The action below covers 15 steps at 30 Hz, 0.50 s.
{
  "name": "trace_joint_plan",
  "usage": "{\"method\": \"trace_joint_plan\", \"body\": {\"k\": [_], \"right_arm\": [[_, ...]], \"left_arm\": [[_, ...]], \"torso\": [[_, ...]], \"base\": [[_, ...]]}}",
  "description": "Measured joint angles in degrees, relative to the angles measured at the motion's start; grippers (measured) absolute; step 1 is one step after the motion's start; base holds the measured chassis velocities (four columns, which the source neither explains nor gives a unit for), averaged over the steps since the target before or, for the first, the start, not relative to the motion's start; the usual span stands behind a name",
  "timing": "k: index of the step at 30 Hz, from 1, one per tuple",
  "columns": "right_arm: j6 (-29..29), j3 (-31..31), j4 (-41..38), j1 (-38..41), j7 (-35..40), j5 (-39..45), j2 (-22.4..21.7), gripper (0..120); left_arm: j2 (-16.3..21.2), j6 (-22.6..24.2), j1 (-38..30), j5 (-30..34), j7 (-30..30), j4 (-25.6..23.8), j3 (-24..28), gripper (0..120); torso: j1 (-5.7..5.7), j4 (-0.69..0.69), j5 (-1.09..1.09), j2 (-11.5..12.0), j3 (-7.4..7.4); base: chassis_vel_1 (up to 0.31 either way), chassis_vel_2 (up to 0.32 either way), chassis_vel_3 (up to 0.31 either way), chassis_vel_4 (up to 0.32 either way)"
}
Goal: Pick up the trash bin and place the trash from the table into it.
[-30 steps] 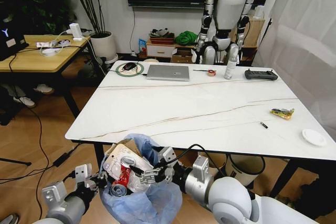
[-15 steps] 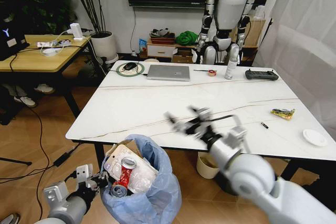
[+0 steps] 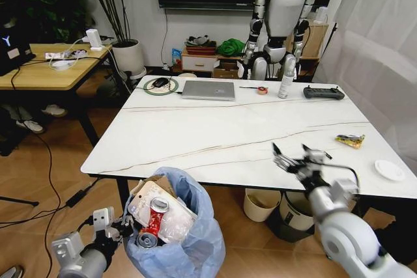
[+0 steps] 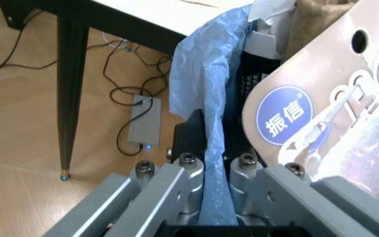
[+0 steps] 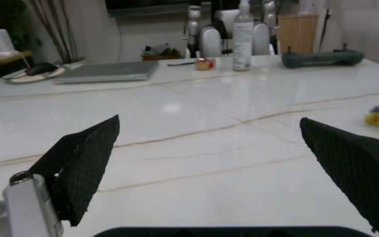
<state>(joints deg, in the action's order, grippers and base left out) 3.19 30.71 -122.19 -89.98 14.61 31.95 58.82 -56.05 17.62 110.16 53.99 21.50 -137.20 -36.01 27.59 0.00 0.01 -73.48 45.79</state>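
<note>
So the left gripper (image 3: 116, 224) pinches the trash bin (image 3: 174, 239) bag below the table (image 3: 215, 128) edge, while the right gripper (image 3: 298, 159) hovers spread wide near the yellow wrapper (image 3: 350, 140).

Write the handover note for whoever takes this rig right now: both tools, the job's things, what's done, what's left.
Left tool: shut on the trash bin's blue liner at the rim, holding the bin below the table's near edge.
Right tool: open, empty, above the table's right half.
Done: bin holds a red can, cardboard and plastic packaging.
Left: yellow-green snack wrapper lies on the table near the right edge. Laptop and spray bottle stay.
</note>
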Motion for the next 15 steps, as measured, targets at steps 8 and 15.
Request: {"method": "trace_joint_plan", "body": {"k": [8, 15], "right_arm": [[-7.04, 4.26, 2.45, -6.92, -5.07, -4.97, 10.51, 100], [-10.95, 4.60, 5.00, -7.59, -8.14, -6.61, 15.51, 100]], "left_arm": [[-0.86, -0.84, 1.88, -2.74, -1.27, 0.63, 1.31, 0], [-0.96, -0.88, 1.52, -2.24, -1.35, 0.55, 1.38, 0]], "torso": [[0.00, 0.01, -0.01, -0.01, 0.00], [0.02, 0.01, -0.01, -0.01, 0.01]], "base": [[0.000, 0.000, 0.000, 0.000], [0.000, 0.000, 0.000, 0.000]]}}
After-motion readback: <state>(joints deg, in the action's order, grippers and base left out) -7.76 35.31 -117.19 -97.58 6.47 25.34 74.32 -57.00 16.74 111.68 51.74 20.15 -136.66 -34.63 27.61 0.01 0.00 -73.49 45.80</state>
